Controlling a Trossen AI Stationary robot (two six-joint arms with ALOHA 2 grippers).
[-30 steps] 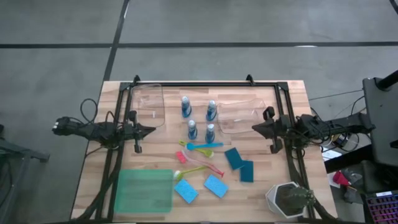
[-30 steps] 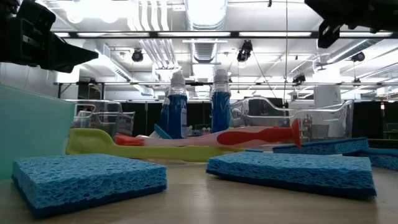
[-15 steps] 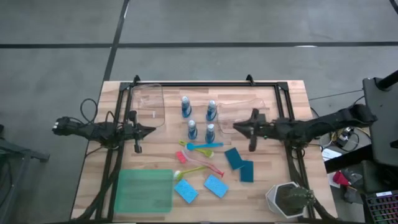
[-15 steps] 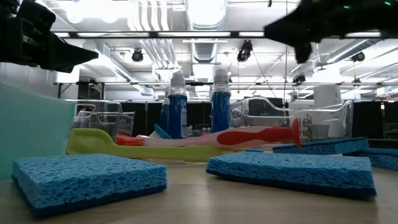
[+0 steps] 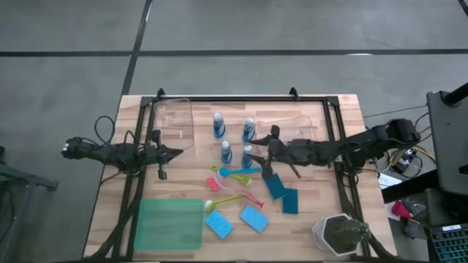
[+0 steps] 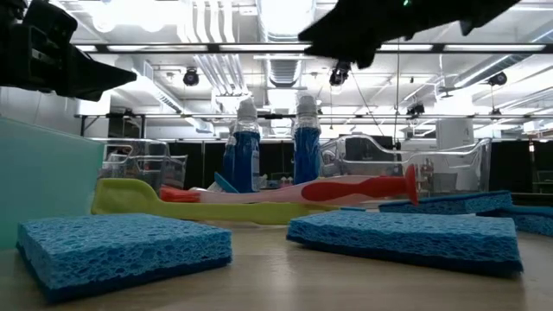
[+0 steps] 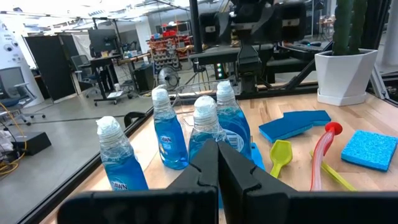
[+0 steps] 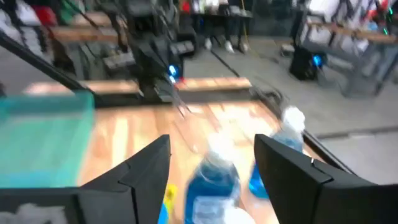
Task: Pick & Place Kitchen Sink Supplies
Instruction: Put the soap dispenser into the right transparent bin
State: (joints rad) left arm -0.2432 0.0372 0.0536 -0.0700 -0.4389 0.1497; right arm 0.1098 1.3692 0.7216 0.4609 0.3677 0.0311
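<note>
Right arm is reaching level across the counter (image 5: 110,212) from 3 o'clock, its right gripper (image 5: 267,151) hanging jaws parted and empty beside the four upright blue bottles (image 5: 247,155) at centre. Left gripper (image 5: 178,153) is waiting at 9 o'clock, jaws closed on nothing. Brushes (image 5: 235,172) are lying flat at 6 o'clock of the bottles, long axes roughly 9-to-3.

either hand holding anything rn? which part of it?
Nothing held. Right hand is open above the blue bottles, not touching one. Left hand is shut and empty beside the clear bin.
</note>
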